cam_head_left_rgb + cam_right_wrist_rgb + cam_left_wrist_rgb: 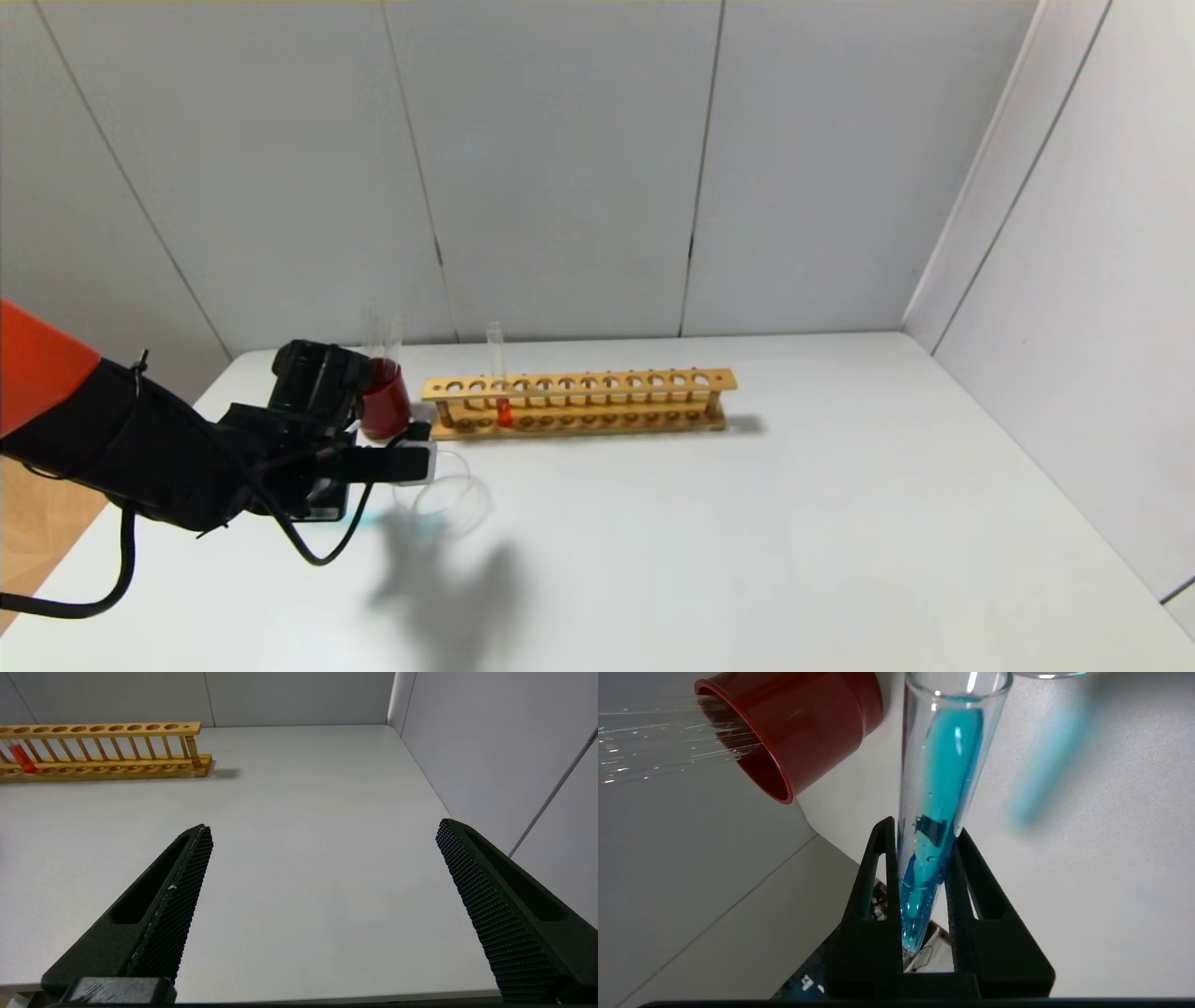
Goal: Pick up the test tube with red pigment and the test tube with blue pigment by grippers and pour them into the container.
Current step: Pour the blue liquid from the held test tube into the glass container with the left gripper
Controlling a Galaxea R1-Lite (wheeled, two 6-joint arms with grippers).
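Note:
My left gripper (415, 464) is shut on the test tube with blue pigment (943, 788) and holds it tipped sideways, its mouth towards the container (485, 499), a low clear glass dish on the table. In the left wrist view the fingers (878, 858) clamp the tube near its bottom end, and teal-blue liquid lies along the tube towards the mouth. The test tube with red pigment (500, 392) stands upright in the wooden rack (579, 401); it also shows in the right wrist view (21, 758). My right gripper (322, 828) is open and empty above the table's front right.
A dark red cup (385, 399) holding plain clear tubes stands just behind my left gripper, left of the rack; it also shows in the left wrist view (803, 723). Grey walls close in the table at the back and right. A teal shadow (1041, 765) lies on the table.

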